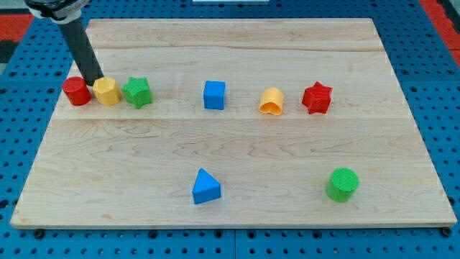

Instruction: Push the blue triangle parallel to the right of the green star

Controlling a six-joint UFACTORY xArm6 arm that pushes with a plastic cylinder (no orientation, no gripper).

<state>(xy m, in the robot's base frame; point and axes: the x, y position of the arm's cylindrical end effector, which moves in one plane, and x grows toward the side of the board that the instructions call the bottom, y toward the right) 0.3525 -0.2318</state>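
My tip (pixel 94 80) sat at the view's upper left, wedged just behind the gap between the red cylinder (pixel 76 91) and the yellow block (pixel 106 91), touching or nearly touching both; no jaws on this rod, so nothing was gripped, it only pushes. The blue triangle (pixel 206 187) lay well apart from the tip, down toward the view's bottom and off to the right, alone near the board's (pixel 237 155) front edge. The green star (pixel 136 92) stood just right of the yellow block, in the same row as the blue cube (pixel 214 95). The free slot between star and cube looked like the target, so the triangle would need pushing up and a bit left. The rod leaned from the top left corner down to the tip. Likely next: swing round below the triangle first.
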